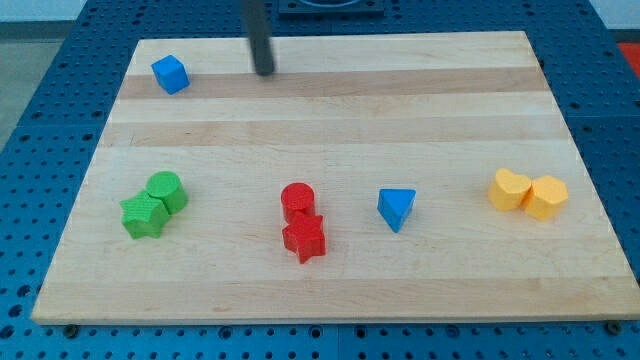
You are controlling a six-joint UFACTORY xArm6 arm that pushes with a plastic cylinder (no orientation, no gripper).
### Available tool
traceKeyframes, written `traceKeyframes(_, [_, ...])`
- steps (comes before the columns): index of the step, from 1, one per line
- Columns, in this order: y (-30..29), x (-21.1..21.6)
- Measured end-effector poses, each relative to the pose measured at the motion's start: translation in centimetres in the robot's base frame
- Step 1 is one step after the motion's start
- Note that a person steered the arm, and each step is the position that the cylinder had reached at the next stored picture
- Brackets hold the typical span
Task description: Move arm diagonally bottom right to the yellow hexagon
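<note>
The yellow hexagon [547, 197] lies near the board's right edge, touching a yellow heart-shaped block [509, 188] on its left. My tip [264, 72] rests on the board near the view's top, left of centre. It is far up and to the left of the yellow hexagon. It touches no block. The closest block to it is a blue cube [170, 74], to its left.
A green cylinder [165, 189] and a green star [144, 215] sit together at the lower left. A red cylinder [297, 201] and a red star [304, 239] sit together at bottom centre. A blue triangle [396, 208] lies right of them. The wooden board [330, 130] rests on a blue perforated table.
</note>
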State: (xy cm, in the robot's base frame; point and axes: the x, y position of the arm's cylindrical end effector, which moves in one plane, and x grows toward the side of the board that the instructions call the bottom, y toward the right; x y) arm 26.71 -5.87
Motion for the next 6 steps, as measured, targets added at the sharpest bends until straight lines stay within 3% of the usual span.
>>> traceKeyframes(2, [19.9,5.2])
traceKeyframes(4, [35.4,15.7])
traceKeyframes(5, [40.3,22.0])
traceKeyframes(6, [40.3,28.1])
